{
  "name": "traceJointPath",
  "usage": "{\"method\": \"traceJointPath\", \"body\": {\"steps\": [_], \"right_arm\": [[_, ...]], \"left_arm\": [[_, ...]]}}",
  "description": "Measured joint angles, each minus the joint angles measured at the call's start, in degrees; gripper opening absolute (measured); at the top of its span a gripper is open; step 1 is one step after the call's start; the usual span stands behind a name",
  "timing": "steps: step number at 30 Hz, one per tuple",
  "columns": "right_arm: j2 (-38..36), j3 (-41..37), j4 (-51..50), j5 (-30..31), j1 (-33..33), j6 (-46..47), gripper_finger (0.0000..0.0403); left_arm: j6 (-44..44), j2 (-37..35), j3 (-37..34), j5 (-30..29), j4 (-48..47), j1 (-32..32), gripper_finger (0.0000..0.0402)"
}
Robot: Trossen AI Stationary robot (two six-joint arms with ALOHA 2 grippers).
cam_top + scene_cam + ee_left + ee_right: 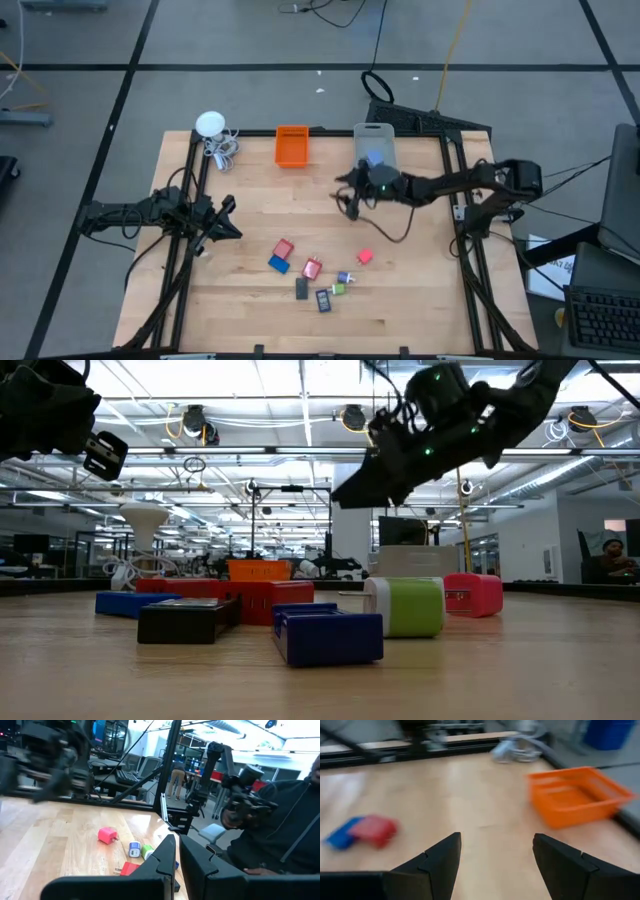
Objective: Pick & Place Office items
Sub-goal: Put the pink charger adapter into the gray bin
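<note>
Office items (312, 275) clustered at worktop (420, 300) 6 o'clock, untouched. Right gripper (347, 200) jaws spread, empty, raised near clear bin (375, 147), likely between trips. Left gripper (224, 218) jaws pressed together, parked at 9 o'clock.

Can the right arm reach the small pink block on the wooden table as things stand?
Probably yes. The right claw is open and empty, raised above bare wood, and the small pink block sits alone, apart from the other pieces, with nothing between them.
</note>
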Motion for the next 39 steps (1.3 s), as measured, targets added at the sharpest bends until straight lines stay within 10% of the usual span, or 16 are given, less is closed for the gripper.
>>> {"method": "traceJointPath", "body": {"steps": [18, 39], "right_arm": [[0.0, 0.0, -14.2, -10.3, 22.0, -0.6, 0.0238], [0.1, 0.0, -28.7, -7.5, 24.3, -7.7, 0.0238]], "left_arm": [[0.0, 0.0, 0.0, 0.0, 0.0, 0.0, 0.0024], [0.0, 0.0, 0.0, 0.0, 0.0, 0.0, 0.0024]]}}
